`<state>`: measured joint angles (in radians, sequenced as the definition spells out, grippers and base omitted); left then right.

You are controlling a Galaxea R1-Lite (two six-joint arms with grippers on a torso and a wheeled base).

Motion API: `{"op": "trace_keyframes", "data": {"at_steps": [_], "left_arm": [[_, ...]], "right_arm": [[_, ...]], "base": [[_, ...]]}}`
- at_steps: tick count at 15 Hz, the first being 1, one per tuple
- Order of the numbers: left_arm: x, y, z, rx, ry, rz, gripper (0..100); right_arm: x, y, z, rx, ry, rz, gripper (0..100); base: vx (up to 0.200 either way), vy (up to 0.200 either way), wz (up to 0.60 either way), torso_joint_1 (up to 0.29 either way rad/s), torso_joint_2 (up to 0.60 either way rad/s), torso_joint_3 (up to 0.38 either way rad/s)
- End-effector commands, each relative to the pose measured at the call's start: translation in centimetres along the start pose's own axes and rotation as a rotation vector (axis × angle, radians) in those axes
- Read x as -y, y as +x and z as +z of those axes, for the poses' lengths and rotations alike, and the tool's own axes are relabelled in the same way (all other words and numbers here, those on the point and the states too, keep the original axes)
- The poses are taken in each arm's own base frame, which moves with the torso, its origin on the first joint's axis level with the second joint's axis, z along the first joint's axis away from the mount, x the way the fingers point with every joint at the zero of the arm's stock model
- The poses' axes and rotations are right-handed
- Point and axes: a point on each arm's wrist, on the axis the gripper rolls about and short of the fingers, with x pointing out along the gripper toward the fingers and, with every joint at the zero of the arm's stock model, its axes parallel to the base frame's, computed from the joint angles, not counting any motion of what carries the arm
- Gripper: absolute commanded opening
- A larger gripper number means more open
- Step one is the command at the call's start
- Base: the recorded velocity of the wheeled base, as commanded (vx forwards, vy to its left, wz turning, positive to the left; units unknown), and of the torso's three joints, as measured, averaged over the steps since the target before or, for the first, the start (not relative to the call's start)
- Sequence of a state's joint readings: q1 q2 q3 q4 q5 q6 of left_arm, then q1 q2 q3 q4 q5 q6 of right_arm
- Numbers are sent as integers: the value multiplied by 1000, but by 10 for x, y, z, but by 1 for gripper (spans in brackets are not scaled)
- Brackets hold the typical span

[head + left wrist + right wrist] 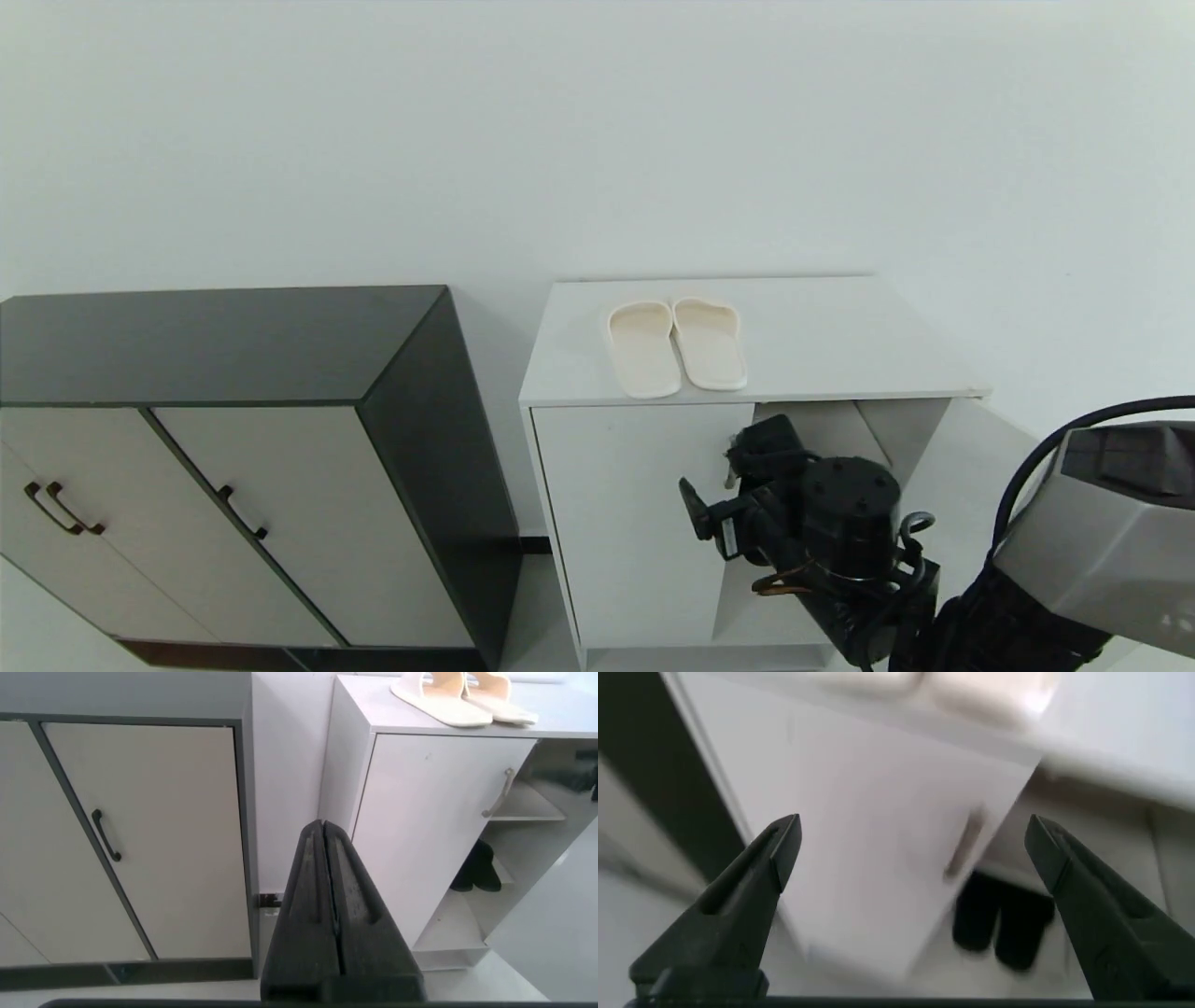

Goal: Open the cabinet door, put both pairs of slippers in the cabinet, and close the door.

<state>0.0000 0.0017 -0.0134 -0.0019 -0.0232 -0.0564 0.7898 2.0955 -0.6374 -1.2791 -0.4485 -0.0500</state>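
Observation:
A cream pair of slippers (pixel 677 345) lies side by side on top of the white cabinet (pixel 822 345). The cabinet's right door (pixel 976 467) stands swung open and its left door (pixel 430 831) is closed. A black pair of slippers (pixel 476 868) stands on the lower shelf inside, also visible as the black pair (pixel 1004 919) beyond my right gripper (pixel 910 845). That gripper is open and empty, in front of the cabinet's opening near the left door's handle (pixel 964 845). My left gripper (pixel 323 831) is shut on nothing, low and off to the left of the white cabinet.
A dark cabinet (pixel 224 345) with pale doors and black handles stands to the left of the white one, with a narrow gap between them. A plain wall rises behind both. An inner shelf (pixel 528 803) spans the white cabinet's open half.

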Motion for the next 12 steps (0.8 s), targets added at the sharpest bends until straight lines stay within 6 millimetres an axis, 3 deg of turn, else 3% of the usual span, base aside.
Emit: {"op": "trace_keyframes", "data": {"at_steps": [1, 3, 5, 12], "left_arm": [[0, 0, 0, 2, 0, 0, 0], [0, 0, 0, 0, 0, 0, 0], [0, 0, 0, 0, 0, 0, 0], [0, 0, 0, 0, 0, 0, 0]], "right_arm": [[-8, -9, 69, -2, 121, 34, 100], [-22, -11, 111, -48, 200, -22, 100], [-31, 1, 138, -32, 290, -115, 100], [-39, 29, 106, 26, 237, -177, 100]], "base": [[0, 0, 0, 0, 0, 0], [0, 0, 0, 0, 0, 0], [0, 0, 0, 0, 0, 0], [0, 0, 0, 0, 0, 0]]}}
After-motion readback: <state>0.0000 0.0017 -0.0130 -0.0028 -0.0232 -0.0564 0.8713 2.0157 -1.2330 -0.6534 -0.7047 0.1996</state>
